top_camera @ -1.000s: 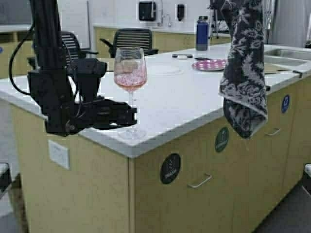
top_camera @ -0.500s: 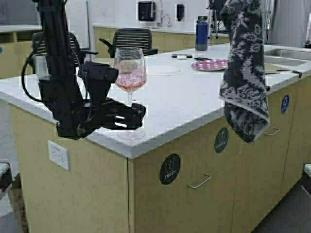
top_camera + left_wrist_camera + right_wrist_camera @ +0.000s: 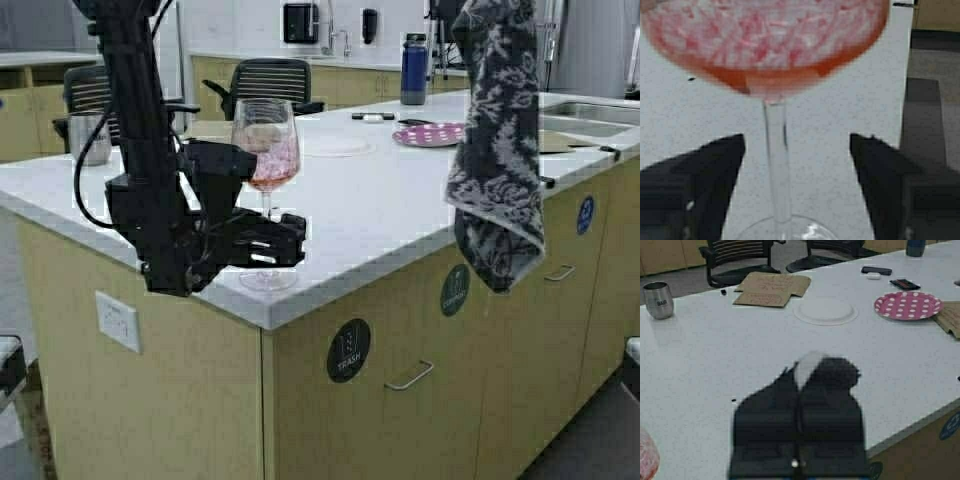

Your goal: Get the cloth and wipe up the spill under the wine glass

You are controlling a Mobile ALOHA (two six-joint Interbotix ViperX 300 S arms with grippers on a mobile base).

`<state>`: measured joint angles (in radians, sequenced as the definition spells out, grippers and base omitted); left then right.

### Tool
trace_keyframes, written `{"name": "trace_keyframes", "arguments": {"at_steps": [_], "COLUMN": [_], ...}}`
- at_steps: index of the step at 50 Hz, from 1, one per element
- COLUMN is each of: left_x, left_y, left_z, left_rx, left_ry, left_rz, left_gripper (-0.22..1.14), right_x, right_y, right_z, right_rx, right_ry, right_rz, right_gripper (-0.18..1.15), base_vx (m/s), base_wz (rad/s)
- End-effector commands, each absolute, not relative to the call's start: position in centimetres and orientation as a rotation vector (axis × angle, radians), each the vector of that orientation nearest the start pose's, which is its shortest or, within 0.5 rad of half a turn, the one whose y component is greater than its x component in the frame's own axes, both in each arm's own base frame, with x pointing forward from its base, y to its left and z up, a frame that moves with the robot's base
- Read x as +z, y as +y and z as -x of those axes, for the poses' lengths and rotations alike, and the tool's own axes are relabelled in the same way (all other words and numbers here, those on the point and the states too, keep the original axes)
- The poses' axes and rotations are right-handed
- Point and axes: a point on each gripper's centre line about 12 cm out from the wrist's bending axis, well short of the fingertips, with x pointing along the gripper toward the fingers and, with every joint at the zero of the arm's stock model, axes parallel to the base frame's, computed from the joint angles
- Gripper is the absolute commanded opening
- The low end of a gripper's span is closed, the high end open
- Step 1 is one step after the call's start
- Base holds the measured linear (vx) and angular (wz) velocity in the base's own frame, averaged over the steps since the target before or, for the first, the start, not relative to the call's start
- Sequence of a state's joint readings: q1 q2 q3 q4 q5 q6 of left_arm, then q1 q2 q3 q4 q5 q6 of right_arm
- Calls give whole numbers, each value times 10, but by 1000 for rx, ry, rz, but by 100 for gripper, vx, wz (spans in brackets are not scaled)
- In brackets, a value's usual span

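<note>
The wine glass (image 3: 267, 190) stands near the front corner of the white countertop (image 3: 400, 200), with pink liquid in the bowl. The left gripper (image 3: 285, 240) is at the level of the stem, and in the left wrist view its two dark fingers (image 3: 705, 185) are spread wide, one on each side of the stem (image 3: 777, 165), not touching it. The round foot rests on the counter between them.

The right gripper (image 3: 805, 390) is raised high over the right part of the counter and is closed, pinching the top of the cloth (image 3: 495, 150). The cloth hangs down freely in front of the counter edge, its pale hem at the lowest point.

I judge the glass to be fragile, top-heavy and smooth, so it can slip or tip easily. The stem, below the bowl, seems the best place to take it, with a gentle, centred closing and a straight lift. The cloth is soft and limp; it will fold and swing, so it should be lowered flat on the wet place before wiping.
</note>
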<state>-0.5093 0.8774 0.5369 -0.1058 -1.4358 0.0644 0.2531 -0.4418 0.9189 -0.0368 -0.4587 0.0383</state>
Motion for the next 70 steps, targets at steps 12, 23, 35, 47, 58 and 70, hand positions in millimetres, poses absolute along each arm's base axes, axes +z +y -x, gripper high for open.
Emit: {"name": "trace_keyframes", "arguments": {"at_steps": [12,23,35,47,58,70], "left_x": [-10,-3,28,74,114,163], "left_y": [-207,-206,-205,-195,-176,-168], "left_z": [-403,-404,-402,-382,-349,-329], "left_rx": [-364,-356,-355,-357,-360,-376], "left_ry": [-99,-107,-151,-183,-189,-179], "left_rz": [-15,-10,7,19,37,82], "left_gripper": [80,39,18,17,16,16], "right_x": [295,299,327,339,323,286], "right_y": [81,86,98,112,130,161], "right_z": [-302,-321,-370,-425,-456,-470], "right_rx": [272,272,271,272,293,347], "right_ry": [-23,-34,-89,-131,-127,-111], "right_rz": [-12,-19,-61,-75,-76,-79], "right_gripper": [6,6,6,6,6,6], "base_vx": [0,0,0,0,0,0], "base_wz": [0,0,0,0,0,0]}}
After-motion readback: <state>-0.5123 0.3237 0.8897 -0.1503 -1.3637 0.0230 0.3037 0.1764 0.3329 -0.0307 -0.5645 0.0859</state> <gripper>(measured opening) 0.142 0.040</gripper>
